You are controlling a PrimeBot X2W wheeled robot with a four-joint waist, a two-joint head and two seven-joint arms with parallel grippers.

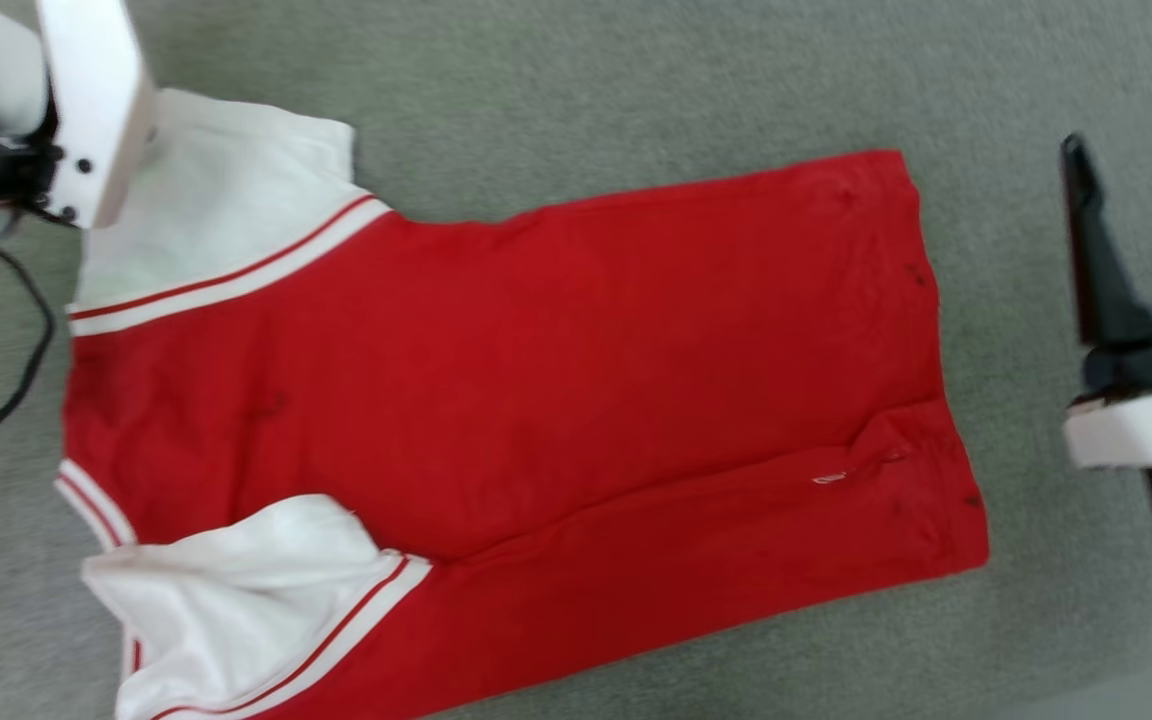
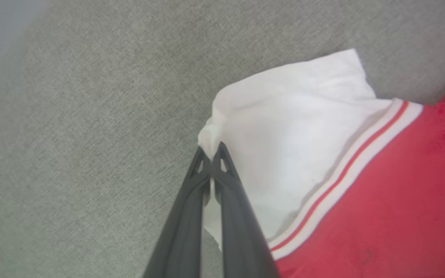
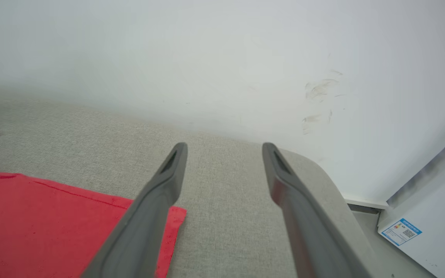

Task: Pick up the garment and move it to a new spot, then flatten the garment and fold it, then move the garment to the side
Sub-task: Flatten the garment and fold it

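The garment (image 1: 536, 380), a red T-shirt with white sleeves, lies spread on a grey woven surface (image 1: 586, 90), collar end toward the robot's left and hem toward its right. The fabric covering has a fine, even weave and shows bare on all sides of the shirt. A thin black cable (image 1: 26, 370) loops over it at the far left, beneath the robot's pale forearm (image 1: 96, 90).

In the left wrist view, the left gripper (image 2: 211, 152) has its two dark fingers pressed together on the outer edge of the upper white sleeve (image 2: 292, 127), pinching a small fold of cloth. The striped trim (image 2: 346, 173) runs slantwise between the sleeve and the red body. The other sleeve (image 1: 236, 590) lies rumpled at the lower left of the head view.

The right gripper (image 1: 1136, 145) sits well apart from the shirt, beyond the hem, with its fingers spread wide and nothing between them. Its wrist view shows it (image 3: 225, 150) over bare upholstery just beside the hem corner (image 3: 176, 216).

Behind the surface rises a plain white wall (image 3: 207, 58) bearing faint scuff marks (image 3: 319, 88). The surface ends in a rounded corner (image 3: 323, 173), beside a white panel (image 3: 439, 193) with a small blue label (image 3: 402, 231).
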